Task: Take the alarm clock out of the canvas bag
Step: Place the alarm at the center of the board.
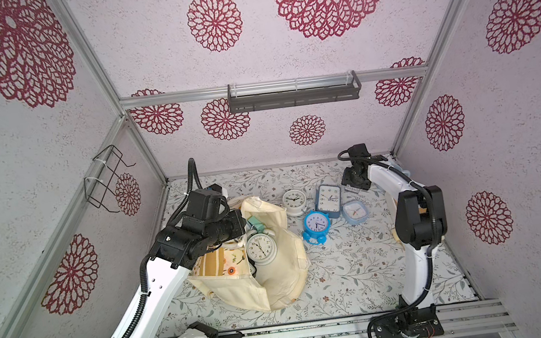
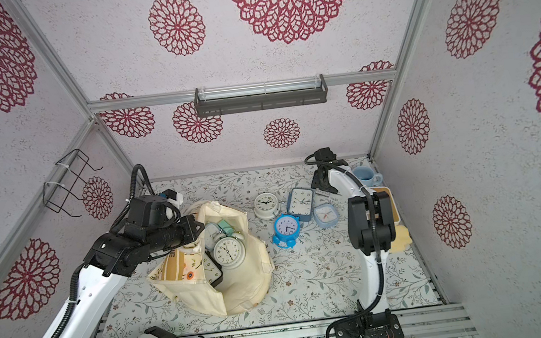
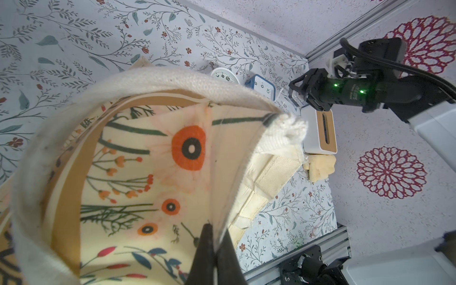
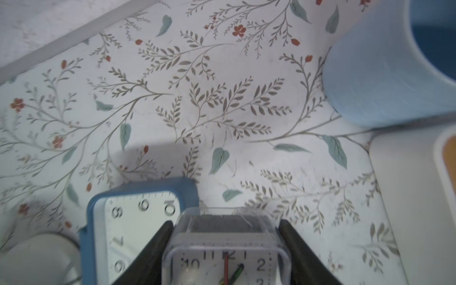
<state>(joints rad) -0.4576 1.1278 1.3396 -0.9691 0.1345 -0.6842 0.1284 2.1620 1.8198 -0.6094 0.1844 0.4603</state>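
The canvas bag (image 1: 284,272) (image 2: 246,276) lies open at the table's left-middle, with its striped flowered panel (image 3: 148,160) turned up. Inside it a white twin-bell clock (image 1: 261,247) (image 2: 229,251) sits by a mint clock (image 1: 255,225) and a black one (image 2: 213,270). My left gripper (image 3: 217,228) is shut on the bag's rim and holds the mouth up. My right gripper (image 4: 225,224) (image 1: 355,181) is at the far right, low over the table. It is shut on a small clear-cased square alarm clock (image 4: 225,251), with one finger on each side.
On the table right of the bag lie a white round clock (image 1: 294,201), a blue rectangular clock (image 1: 328,200) (image 4: 138,222), a blue twin-bell clock (image 1: 317,225) and a pale blue square clock (image 1: 355,212). A blue mug (image 4: 382,74), a white box (image 3: 320,133) and a yellow sponge (image 3: 320,165) crowd the right edge.
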